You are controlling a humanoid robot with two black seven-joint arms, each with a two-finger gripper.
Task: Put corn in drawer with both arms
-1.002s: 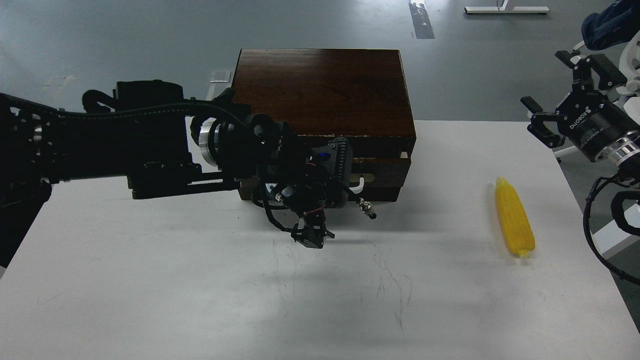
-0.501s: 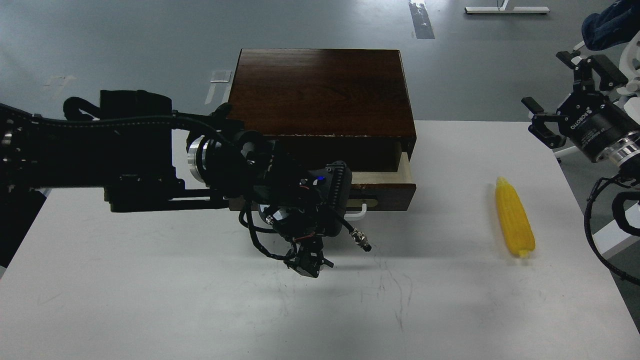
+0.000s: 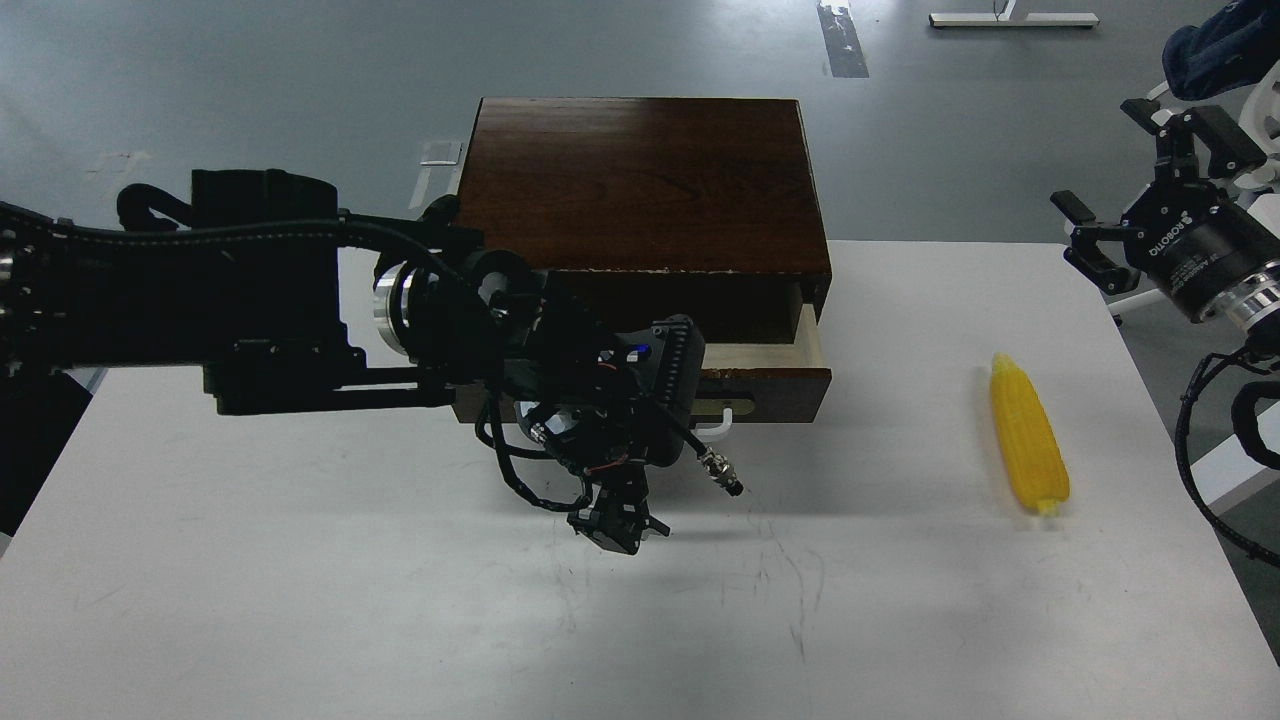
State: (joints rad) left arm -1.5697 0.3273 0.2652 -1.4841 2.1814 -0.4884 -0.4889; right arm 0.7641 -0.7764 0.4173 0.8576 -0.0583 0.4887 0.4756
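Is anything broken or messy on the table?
Little stands out: the cabinet has pale chips along its top front edge, and the white table is scuffed with dark scratches. The drawer is partly open. The corn lies whole; nothing spilled.

One brand name legible, on the right gripper (image 3: 1125, 190).
Printed in white capitals on the black body just behind the fingers: "ROBOTIQ", running slantwise along the housing and seen reversed and tilted from the head view. Nothing readable on the left gripper (image 3: 690, 400), the cabinet (image 3: 640, 180), the drawer (image 3: 770, 385) or its brass plate (image 3: 725, 407).
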